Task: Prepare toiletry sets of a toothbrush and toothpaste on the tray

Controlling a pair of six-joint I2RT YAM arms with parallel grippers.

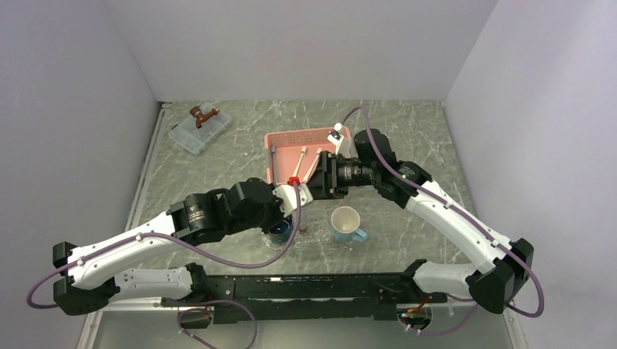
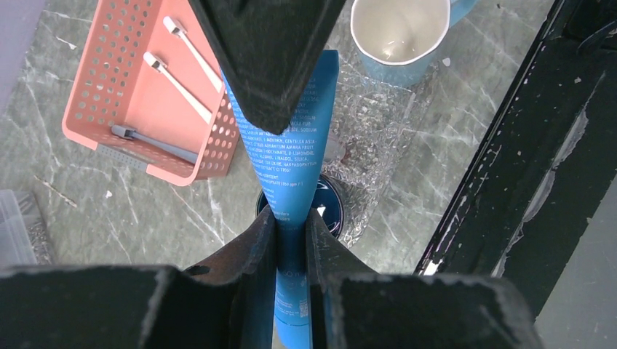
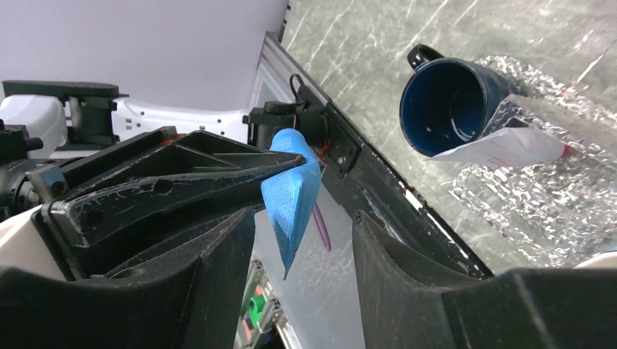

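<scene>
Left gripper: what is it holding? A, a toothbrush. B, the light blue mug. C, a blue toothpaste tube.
C: the left gripper is shut on the blue toothpaste, while the toothbrushes lie in the basket.

Top view: bright, even light from overhead. Only soft shadows on the grey marbled table [image 1: 218, 160], darkest under the arms just left of the clear bumpy oval tray [image 1: 318, 235]. Walls behind it have a faint lilac cast.
Left wrist: the tray sparkles with small glints. Print on the flat blue toothpaste tube [image 2: 291, 145] left of it is sharp. Black fingers [image 2: 247, 265] of the left gripper [image 2: 291, 218] are crushed dark and soft.
Right wrist: harder glare on the tray. Black fingers [image 3: 211, 291] of the right gripper [image 3: 304, 218] are blurred, close to the lens.
</scene>
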